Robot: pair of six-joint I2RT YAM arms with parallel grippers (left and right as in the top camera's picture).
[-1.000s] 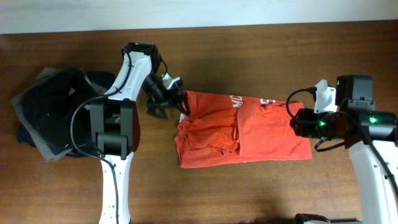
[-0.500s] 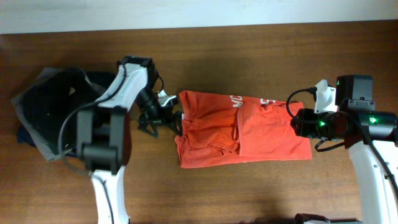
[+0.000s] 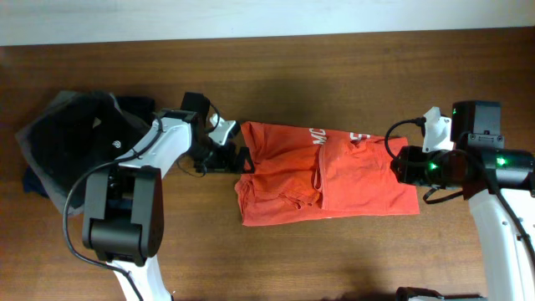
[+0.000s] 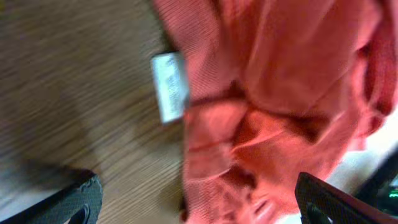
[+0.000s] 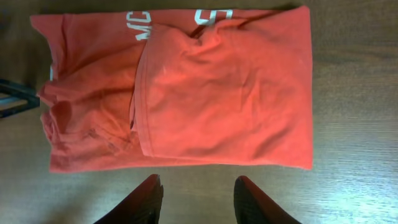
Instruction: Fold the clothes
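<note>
The clothes are one red-orange shirt [image 3: 322, 176] with white lettering, lying roughly folded on the wooden table. Its left side is bunched. My left gripper [image 3: 242, 159] is at the shirt's left edge, open wide. In the blurred left wrist view the crumpled shirt [image 4: 273, 106] and its white neck tag [image 4: 169, 87] sit ahead of the left gripper [image 4: 202, 208], with cloth reaching between the spread fingers. My right gripper [image 3: 396, 167] hovers at the shirt's right edge. In the right wrist view the right gripper [image 5: 198, 199] is open over bare wood, just short of the shirt [image 5: 205, 93].
A pile of dark folded garments [image 3: 71, 150] lies at the table's left end, beside the left arm. A pale wall strip [image 3: 267, 17] borders the far edge of the table [image 3: 334, 259].
The left arm has swung down and lower, bringing its gripper from the shirt's upper-left corner to the left edge, and its jaws spread slightly wider. The right arm has not moved.
</note>
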